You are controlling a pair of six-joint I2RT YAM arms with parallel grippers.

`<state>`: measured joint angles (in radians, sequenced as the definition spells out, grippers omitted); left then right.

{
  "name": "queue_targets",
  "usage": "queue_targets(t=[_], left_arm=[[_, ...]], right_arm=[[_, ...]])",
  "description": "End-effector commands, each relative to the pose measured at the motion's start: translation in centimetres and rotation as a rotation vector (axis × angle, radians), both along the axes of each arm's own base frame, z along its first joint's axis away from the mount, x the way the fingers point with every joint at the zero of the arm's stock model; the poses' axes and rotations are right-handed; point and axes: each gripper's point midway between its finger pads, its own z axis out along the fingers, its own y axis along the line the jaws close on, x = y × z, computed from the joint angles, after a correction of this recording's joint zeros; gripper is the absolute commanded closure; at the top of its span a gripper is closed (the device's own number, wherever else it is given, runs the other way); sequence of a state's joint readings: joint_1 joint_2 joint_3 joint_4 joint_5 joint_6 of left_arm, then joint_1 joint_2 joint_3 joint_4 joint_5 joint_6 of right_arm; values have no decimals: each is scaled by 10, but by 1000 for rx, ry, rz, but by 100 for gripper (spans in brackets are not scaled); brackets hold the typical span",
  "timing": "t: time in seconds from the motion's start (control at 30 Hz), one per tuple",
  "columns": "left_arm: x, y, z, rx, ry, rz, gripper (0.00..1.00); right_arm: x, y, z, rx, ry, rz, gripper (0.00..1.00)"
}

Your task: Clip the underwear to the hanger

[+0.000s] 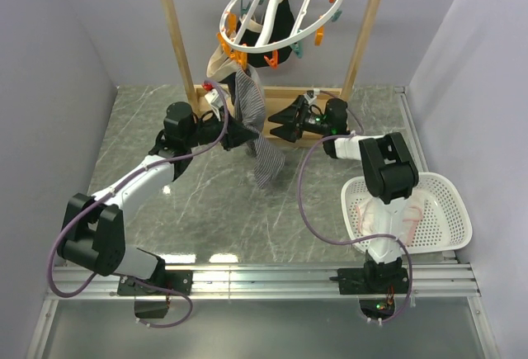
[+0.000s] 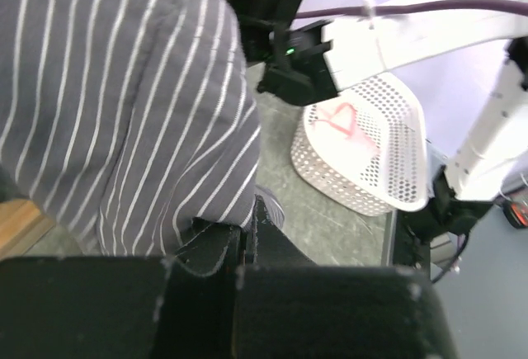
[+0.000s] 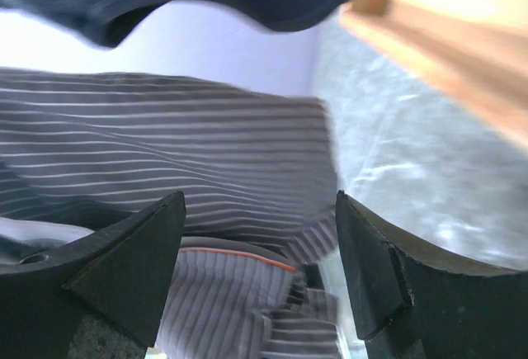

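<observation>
Starting nearest: basket point(image 1: 450, 190) sits aside by the right arm | left gripper point(image 1: 247, 135) clamped on the underwear point(image 1: 266, 161), holding it raised, top edge near the pins | right gripper point(image 1: 275, 125) jaws apart just beside the cloth, likely ready to take an edge | hanger point(image 1: 262, 48) hangs from the wooden frame point(image 1: 175, 29), dark garment point(image 1: 280, 25) clipped inside.

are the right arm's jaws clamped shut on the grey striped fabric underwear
No, the right gripper has its jaws spread wide apart, with the grey striped fabric underwear hanging beyond them.
</observation>
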<state>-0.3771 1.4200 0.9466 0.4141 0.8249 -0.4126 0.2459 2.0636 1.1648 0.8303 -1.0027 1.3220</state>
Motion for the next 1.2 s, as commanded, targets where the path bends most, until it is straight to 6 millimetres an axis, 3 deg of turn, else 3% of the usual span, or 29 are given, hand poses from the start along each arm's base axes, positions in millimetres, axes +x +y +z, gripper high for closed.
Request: queue_targets(t=[0.0, 0.2, 0.37, 0.47, 0.67, 0.8, 0.83, 0.9, 1.17], left_arm=[[-14, -2, 37, -51, -121, -80, 100], [-16, -2, 45, -67, -134, -87, 100], [-17, -2, 48, -72, -133, -84, 100], [-15, 0, 44, -63, -128, -75, 100], [-2, 8, 32, -28, -107, -21, 99], [7, 10, 22, 13, -91, 19, 89], [11, 12, 21, 24, -86, 36, 80], [17, 12, 15, 38, -72, 57, 73], [48, 20, -2, 85, -32, 174, 63]], right_arm=[[-19, 16, 31, 109, -24, 76, 20], [-45, 40, 38, 188, 32, 179, 19], [-64, 41, 51, 235, -12, 223, 20], [-71, 37, 61, 251, -42, 237, 26], [-77, 26, 89, 298, -92, 248, 48], [-85, 22, 107, 318, -159, 277, 51], [-87, 23, 111, 321, -168, 284, 51], [-90, 23, 114, 320, -178, 294, 53], [-100, 28, 120, 317, -215, 331, 75]])
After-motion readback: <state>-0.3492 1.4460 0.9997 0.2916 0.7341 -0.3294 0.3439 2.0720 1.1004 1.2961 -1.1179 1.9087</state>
